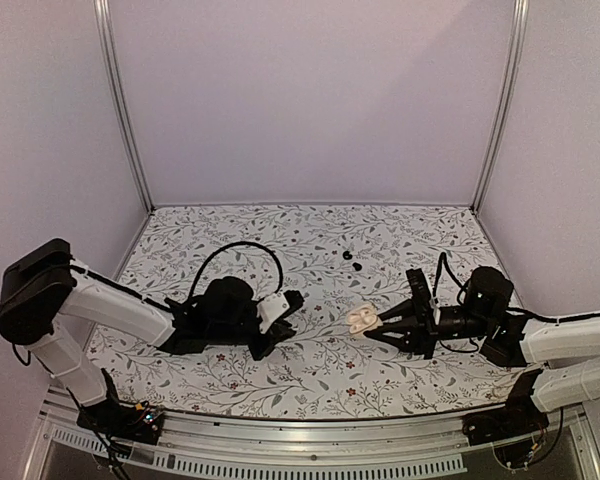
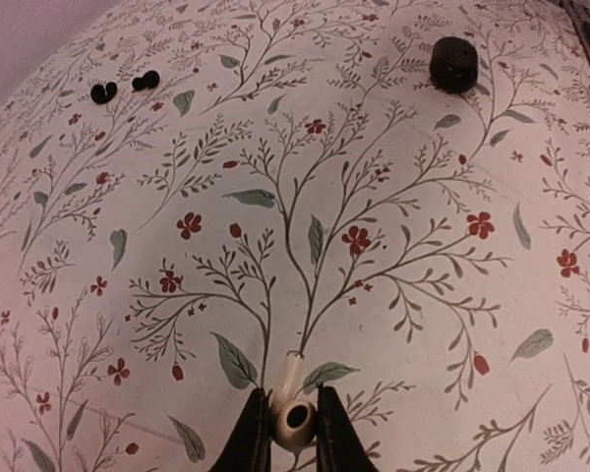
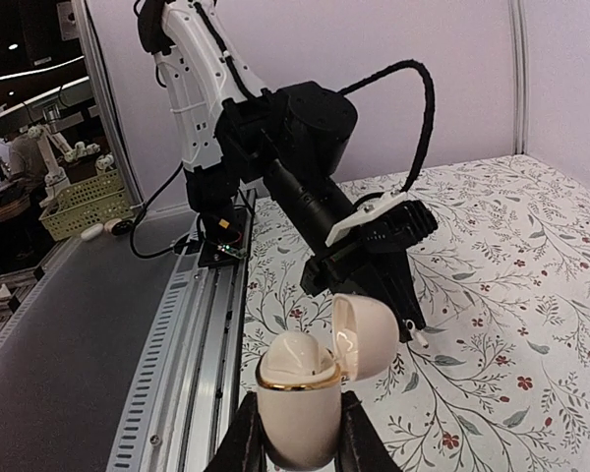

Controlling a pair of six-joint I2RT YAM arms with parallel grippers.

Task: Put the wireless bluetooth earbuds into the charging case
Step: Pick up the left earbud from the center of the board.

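Note:
My left gripper [image 2: 292, 395] [image 1: 296, 300] is shut on a white stemmed earbud [image 2: 297, 418], low over the floral table; the stem [image 2: 287, 376] points forward. My right gripper [image 3: 297, 399] [image 1: 382, 324] is shut on the cream charging case [image 3: 293, 428] [image 1: 361, 318], held upright with its lid [image 3: 369, 336] hinged open. A white rounded form [image 3: 297, 356] fills the case's mouth. In the right wrist view the left gripper [image 3: 388, 285] stands just behind the case. Two tiny black rounded buds [image 2: 123, 87] [image 1: 348, 255] lie together farther back on the table.
A larger black round piece [image 2: 455, 64] [image 1: 357, 267] lies well away from the black buds. The floral table [image 1: 310, 370] ends at a metal rail [image 3: 192, 334] at the near edge. Purple walls [image 1: 310, 100] close the back and sides.

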